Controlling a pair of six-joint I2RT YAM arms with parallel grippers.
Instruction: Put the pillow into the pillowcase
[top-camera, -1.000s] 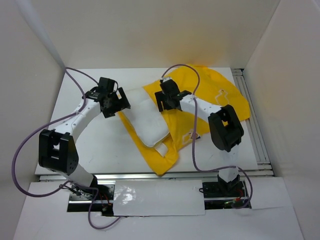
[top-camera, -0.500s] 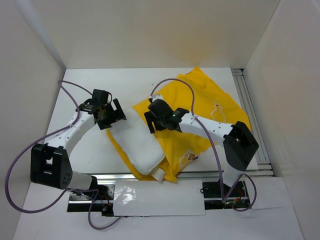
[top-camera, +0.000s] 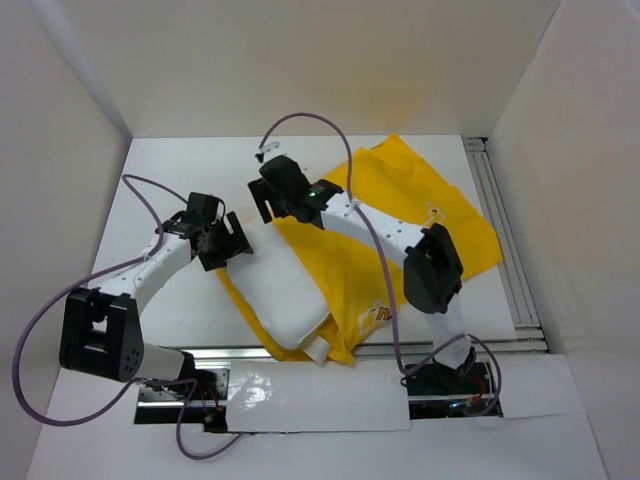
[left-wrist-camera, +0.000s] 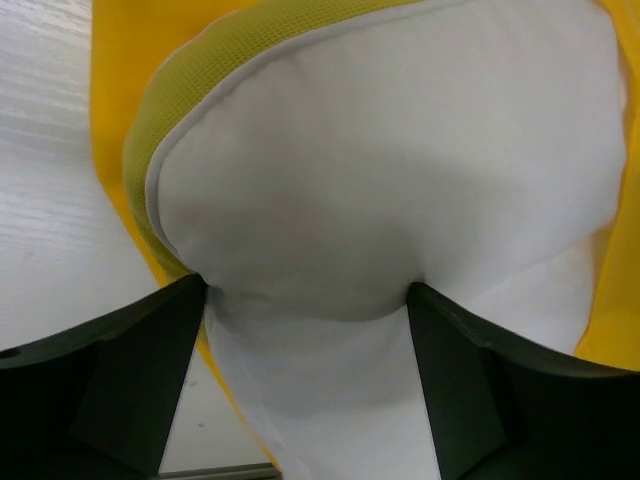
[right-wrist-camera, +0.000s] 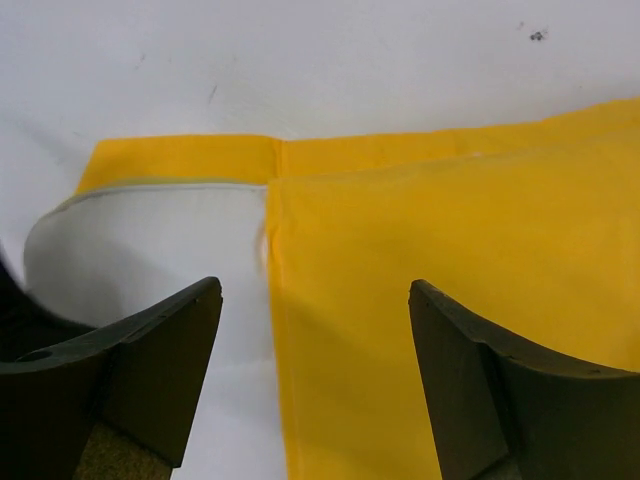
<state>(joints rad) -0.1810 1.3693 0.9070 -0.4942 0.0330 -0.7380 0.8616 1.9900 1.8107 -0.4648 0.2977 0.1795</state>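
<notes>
The left gripper, fingers spread wide at lower frame, flanks the pillow, not yet squeezing it, while the right gripper, fingers apart, hovers over the pillowcase edge.

One pillow and one pillowcase on one table. Two arms stand over them, left arm and right arm. They carry two grippers: left gripper and right gripper.

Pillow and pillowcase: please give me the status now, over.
Left gripper open, astride the pillow. Right gripper open, empty, over the pillowcase edge. Pillow partly inside, much uncovered. No obstacle seen.
</notes>
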